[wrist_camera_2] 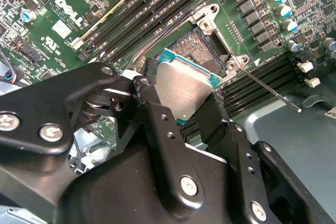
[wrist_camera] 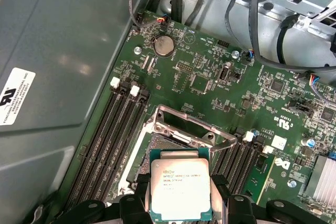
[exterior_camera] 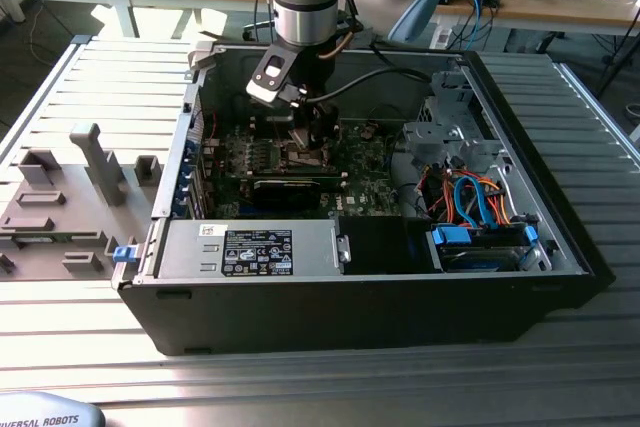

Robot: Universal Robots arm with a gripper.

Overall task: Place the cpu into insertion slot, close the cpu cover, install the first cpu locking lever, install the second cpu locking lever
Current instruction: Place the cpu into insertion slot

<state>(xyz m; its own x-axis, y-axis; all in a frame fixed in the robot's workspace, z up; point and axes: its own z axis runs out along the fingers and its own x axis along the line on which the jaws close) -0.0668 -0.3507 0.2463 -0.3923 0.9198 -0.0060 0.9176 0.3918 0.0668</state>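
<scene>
The gripper clamps the cpu by two opposite edges, just above the uncovered insertion slot, near the exterior view's centre. The cpu cover stands open.

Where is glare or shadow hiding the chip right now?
Second wrist view: the chip, gripped in the pincer, glares almost white. First wrist view: its top is evenly lit, no glare. Exterior view: the case interior sits in shadow, while sunlight brightens the table around it.
</scene>
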